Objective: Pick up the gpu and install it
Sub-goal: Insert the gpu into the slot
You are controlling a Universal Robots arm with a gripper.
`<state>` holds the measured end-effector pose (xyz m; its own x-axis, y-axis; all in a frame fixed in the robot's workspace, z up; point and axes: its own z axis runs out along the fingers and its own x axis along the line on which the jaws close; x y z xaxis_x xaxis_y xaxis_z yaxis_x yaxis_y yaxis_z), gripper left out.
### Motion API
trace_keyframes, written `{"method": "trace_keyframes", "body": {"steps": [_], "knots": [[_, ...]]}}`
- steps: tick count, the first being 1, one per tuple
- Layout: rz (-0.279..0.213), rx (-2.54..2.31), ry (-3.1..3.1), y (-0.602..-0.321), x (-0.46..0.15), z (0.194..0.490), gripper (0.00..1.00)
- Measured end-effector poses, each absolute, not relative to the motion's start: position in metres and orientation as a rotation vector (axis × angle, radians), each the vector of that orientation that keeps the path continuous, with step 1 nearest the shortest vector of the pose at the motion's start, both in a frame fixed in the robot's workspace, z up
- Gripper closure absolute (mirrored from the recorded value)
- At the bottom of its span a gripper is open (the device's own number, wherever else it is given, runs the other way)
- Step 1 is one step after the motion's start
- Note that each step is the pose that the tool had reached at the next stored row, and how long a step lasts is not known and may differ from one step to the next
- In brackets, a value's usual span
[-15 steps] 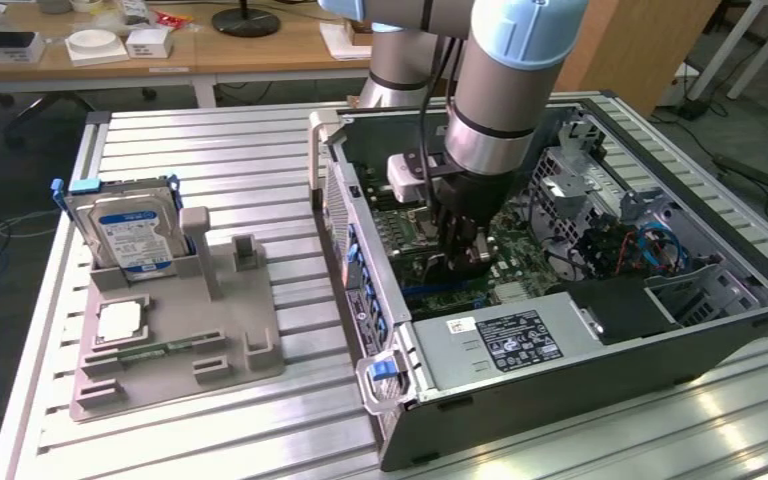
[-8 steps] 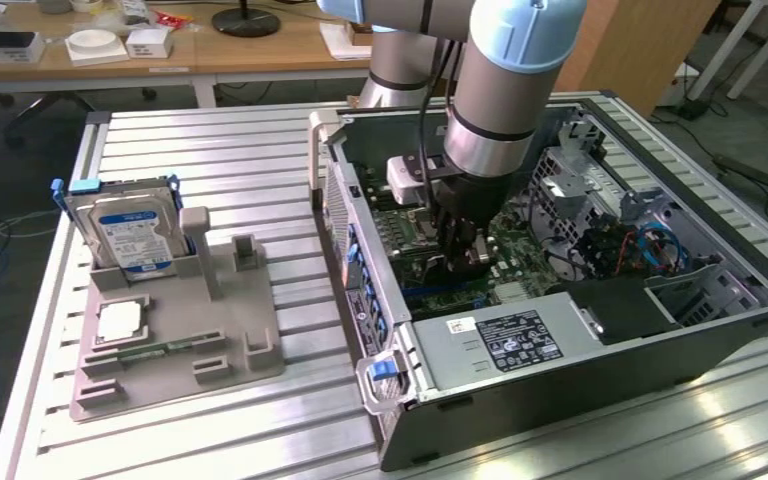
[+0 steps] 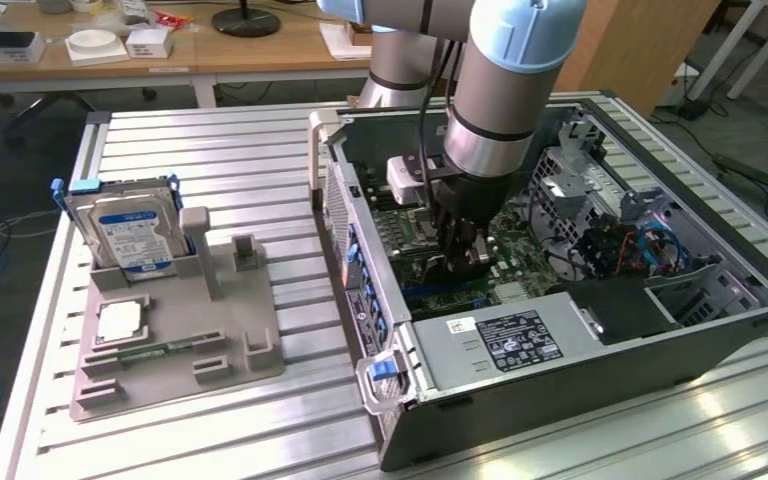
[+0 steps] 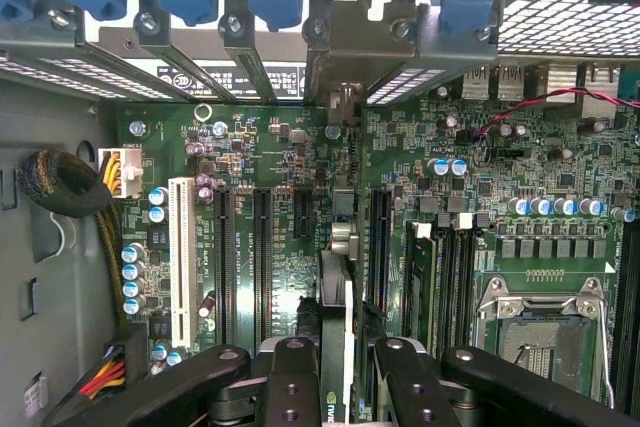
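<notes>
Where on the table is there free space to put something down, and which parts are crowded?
Free: the slatted table between the grey holder and the computer case, and behind the hard drive. Crowded: inside the case, where the gripper hangs over the motherboard.

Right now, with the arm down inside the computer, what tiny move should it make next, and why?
Probably a gentle push straight down. The gripper is shut on the gpu, held edge-on just above the motherboard, and its end bracket already sits at the rear slot opening. It looks lined up with a slot, though I cannot tell if it is seated.
</notes>
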<state>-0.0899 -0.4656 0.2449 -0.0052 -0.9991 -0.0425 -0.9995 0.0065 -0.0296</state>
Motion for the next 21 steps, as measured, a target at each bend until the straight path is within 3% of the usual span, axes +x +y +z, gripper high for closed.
{"method": "trace_keyframes", "body": {"steps": [21], "knots": [[0.018, -2.181, 2.194, -0.4656, -0.0898, 0.2368, 0.74]]}}
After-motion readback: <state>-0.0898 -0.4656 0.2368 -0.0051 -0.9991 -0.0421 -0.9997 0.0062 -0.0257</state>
